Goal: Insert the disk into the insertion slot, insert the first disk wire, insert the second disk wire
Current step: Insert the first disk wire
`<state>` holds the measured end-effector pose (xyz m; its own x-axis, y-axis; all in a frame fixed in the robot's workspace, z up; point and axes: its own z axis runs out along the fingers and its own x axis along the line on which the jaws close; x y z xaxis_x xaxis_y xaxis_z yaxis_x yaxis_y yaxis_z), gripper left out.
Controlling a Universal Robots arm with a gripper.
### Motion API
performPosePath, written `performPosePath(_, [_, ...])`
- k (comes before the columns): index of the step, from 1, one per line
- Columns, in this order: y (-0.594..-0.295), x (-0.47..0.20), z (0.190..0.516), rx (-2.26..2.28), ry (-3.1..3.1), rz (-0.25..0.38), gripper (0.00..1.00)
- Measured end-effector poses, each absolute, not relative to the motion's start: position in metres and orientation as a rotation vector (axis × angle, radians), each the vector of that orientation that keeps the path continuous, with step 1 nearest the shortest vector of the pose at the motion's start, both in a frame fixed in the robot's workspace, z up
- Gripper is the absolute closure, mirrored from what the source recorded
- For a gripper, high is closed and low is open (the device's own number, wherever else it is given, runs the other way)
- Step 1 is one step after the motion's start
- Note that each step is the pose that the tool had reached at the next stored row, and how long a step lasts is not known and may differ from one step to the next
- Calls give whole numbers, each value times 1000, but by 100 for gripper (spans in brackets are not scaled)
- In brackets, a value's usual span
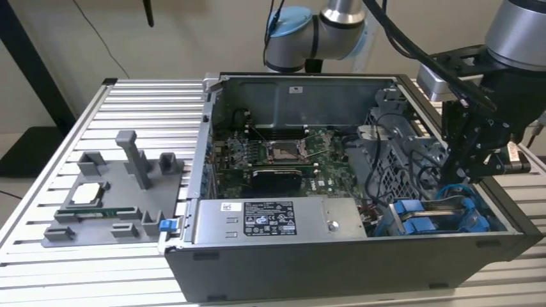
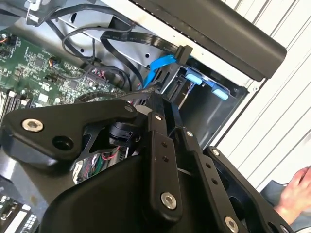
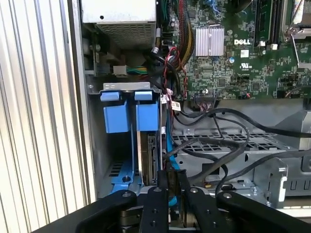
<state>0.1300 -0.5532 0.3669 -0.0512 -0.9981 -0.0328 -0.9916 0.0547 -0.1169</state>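
Gripper [image 3: 171, 175] closed tight on one blue wire [image 3: 167, 145], beside two blue carriers [image 3: 116, 116] in the drive cage [image 3: 126, 87]

**Blue set against grey**

The disk [image 3: 147, 116] has a bright blue carrier; the insertion slot [image 3: 127, 87] is plain grey metal. One cable [image 3: 166, 141] is blue, the motherboard [image 3: 228, 63] green. The gripper [image 3: 171, 182] is black; the table [image 3: 39, 121] is silver, ribbed in stripes.

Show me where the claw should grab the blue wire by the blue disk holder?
Probably on the straight stretch of the blue wire, pinched across its thin sides. It runs along the disk, with black cables crowding the other side, so coming from the open side of the case, where the claw hangs, looks clearest.
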Motion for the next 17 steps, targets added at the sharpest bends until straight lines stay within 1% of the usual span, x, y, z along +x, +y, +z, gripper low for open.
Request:
performPosePath(11, [-554, 134, 355, -2091, 2205, -93, 100])
performPosePath(17, [-557, 137, 351, -2098, 2213, -79, 100])
